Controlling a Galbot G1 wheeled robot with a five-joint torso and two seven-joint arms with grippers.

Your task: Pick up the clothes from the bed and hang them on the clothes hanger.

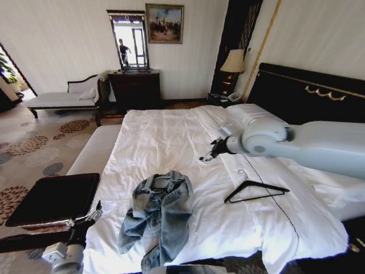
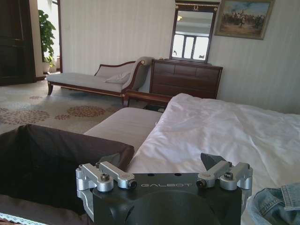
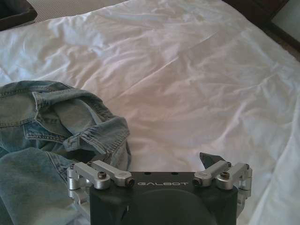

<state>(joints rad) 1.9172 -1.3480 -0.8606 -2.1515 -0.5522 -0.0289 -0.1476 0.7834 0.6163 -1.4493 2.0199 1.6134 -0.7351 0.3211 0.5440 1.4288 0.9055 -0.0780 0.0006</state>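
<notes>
So the bed (image 1: 171, 142) is lying wide and white, with the denim jacket (image 1: 159, 214) crumpled near its foot and the clothes hanger (image 1: 254, 191) resting flat beside it, apart. The right gripper (image 1: 210, 153) is hovering over the sheet beyond the jacket, jaws spread, holding nothing. The left gripper (image 1: 94, 217) is waiting low at the bed's edge, jaws also spread. Judging by this, the pick-up is only beginning; next comes a descent onto the jacket's collar.
</notes>
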